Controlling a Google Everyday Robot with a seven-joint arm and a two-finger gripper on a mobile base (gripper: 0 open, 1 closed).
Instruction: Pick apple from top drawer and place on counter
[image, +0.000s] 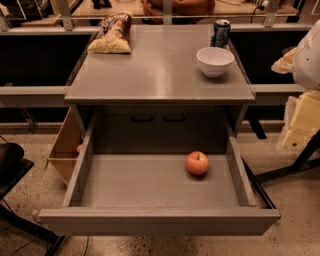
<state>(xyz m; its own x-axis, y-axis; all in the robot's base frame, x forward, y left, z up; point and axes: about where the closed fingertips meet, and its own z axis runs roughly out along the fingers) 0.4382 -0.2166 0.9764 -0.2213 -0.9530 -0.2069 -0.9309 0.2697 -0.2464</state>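
The apple (197, 163) is small, round and red-orange with a short stem. It lies on the flat grey bottom of the open top drawer (125, 182), right of the middle and towards the back. The drawer is pulled out fully from under the grey counter (160, 70). My gripper (299, 125) shows as pale yellowish parts at the right edge of the view. It is outside the drawer, to the right of its side wall and apart from the apple. White arm parts (309, 55) sit above it.
On the counter stand a white bowl (215, 60) at the back right, a blue can (220, 33) behind it, and a chip bag (112, 35) at the back left. A tan wooden box (65, 147) stands left of the drawer. A black stand (15, 170) is at the far left.
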